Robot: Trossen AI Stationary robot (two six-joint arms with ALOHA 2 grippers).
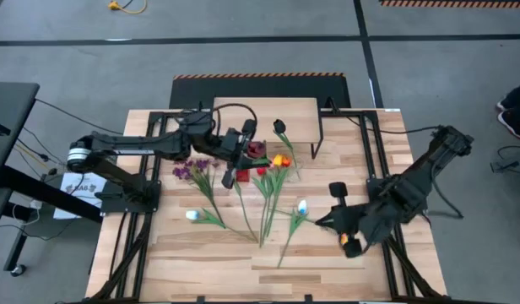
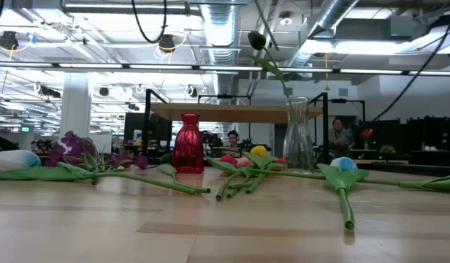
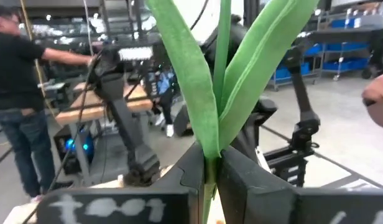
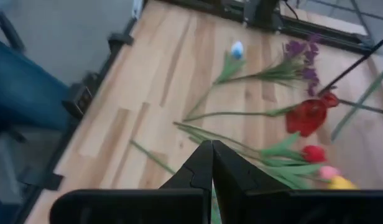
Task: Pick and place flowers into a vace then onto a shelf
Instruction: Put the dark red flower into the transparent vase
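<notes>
Cluttering plank table (image 1: 201, 262): loose flowers (image 1: 268, 190)

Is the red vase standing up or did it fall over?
Standing up. In the low view the red vase stands straight on the table, neck at the top, beside the clear glass vase holding a dark tulip.

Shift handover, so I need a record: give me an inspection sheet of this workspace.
Surface: plank table, light wood.
Job's things: tulips and purple blossoms lying loose; red vase; clear vase with a near-black tulip in it; shelf at the back.
Clutter: nothing seen.
Hands: left hand shut on a green stem; right hand shut above the loose stems.
Cables: black cable looping over the shelf.
Surroundings: person beyond the table.
</notes>
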